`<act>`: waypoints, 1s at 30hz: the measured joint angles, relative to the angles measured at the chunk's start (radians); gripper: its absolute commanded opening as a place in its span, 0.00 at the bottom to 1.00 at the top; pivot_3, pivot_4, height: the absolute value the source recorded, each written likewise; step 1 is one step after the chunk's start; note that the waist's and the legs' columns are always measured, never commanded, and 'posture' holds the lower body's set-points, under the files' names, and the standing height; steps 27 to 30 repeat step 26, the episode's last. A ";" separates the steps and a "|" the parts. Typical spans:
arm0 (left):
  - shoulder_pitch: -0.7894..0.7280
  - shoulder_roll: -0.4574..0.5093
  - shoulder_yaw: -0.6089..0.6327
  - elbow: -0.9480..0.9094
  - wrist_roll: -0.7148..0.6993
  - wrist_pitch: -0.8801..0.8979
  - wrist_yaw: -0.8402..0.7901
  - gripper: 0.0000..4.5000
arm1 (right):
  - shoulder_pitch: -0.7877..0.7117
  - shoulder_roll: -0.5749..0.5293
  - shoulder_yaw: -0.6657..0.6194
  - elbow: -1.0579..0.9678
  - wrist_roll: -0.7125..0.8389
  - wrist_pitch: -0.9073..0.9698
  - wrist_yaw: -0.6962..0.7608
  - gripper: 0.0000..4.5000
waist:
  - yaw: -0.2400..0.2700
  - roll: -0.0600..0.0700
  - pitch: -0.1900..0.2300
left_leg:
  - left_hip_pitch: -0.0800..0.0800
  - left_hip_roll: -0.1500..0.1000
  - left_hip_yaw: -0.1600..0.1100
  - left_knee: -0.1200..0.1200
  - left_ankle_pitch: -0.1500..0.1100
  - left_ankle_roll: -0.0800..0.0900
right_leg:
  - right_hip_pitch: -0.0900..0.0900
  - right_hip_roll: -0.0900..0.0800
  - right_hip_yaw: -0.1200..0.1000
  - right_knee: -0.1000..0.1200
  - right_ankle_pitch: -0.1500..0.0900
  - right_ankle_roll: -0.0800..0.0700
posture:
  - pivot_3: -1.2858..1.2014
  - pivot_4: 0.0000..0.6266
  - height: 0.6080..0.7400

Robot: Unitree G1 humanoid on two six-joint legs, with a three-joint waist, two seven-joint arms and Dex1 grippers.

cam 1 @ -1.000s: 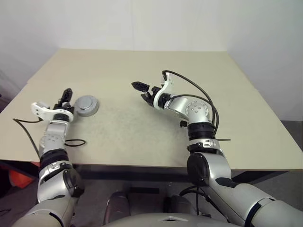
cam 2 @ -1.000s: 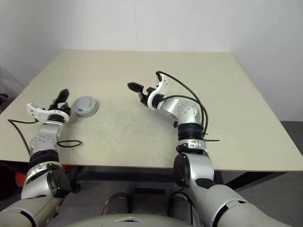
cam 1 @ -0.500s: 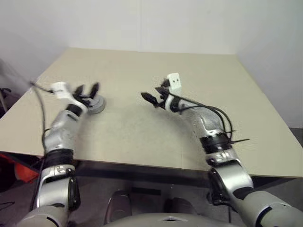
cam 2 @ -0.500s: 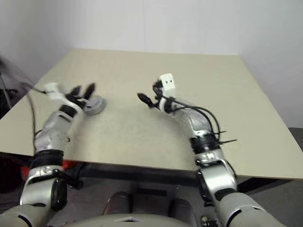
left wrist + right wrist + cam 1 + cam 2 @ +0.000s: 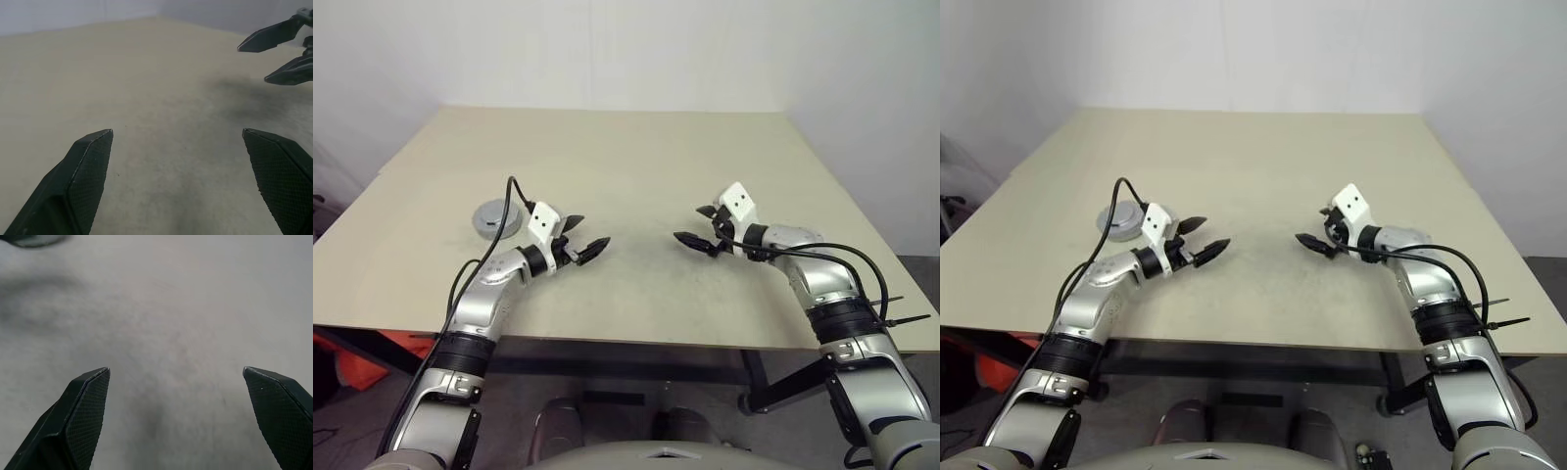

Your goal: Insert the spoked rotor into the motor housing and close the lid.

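Left eye view: round grey lid (image 5: 496, 216) flat on the worktop (image 5: 636, 147), far left part, looking shut on the motor housing, though hard to tell for sure. No long side to it, just round. Left pincer (image 5: 583, 238) near it, a bit to the right and nearer, pointing right, away from the lid. Fingers spread wide, holding nothing. Right pincer (image 5: 705, 227) well apart, on the right side, pointing left toward the other pincer. Also spread wide and holding nothing. Bare worktop between the two. Left arm much closer to the lid, so likely the one to reach it, by turning back to the left. No spoked rotor lying loose; maybe inside already, can't tell.
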 measured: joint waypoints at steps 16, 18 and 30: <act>0.051 -0.029 0.000 -0.018 0.016 0.003 -0.014 0.99 | -0.024 0.015 -0.028 0.024 -0.040 -0.022 -0.012 1.00 | -0.009 0.000 0.000 | -0.002 0.000 0.000 0.005 -0.003 0.005 | 0.001 0.000 0.000 0.000 0.002 -0.003 | 0.52 0.00 1.00; 0.050 -0.030 0.000 -0.027 0.016 0.006 -0.015 0.99 | -0.024 0.016 -0.036 0.024 -0.044 -0.026 -0.019 1.00 | -0.010 0.001 0.000 | -0.001 0.001 0.000 0.006 -0.003 0.005 | 0.001 0.000 0.000 0.000 0.001 -0.003 | 0.52 0.00 1.00; 0.041 -0.029 0.000 -0.027 0.018 0.016 -0.016 0.99 | -0.021 0.023 -0.037 0.031 -0.052 -0.033 -0.024 1.00 | -0.011 0.001 0.000 | -0.002 0.001 0.000 0.006 -0.003 0.006 | 0.001 0.000 -0.001 0.000 0.002 -0.003 | 0.52 0.00 1.00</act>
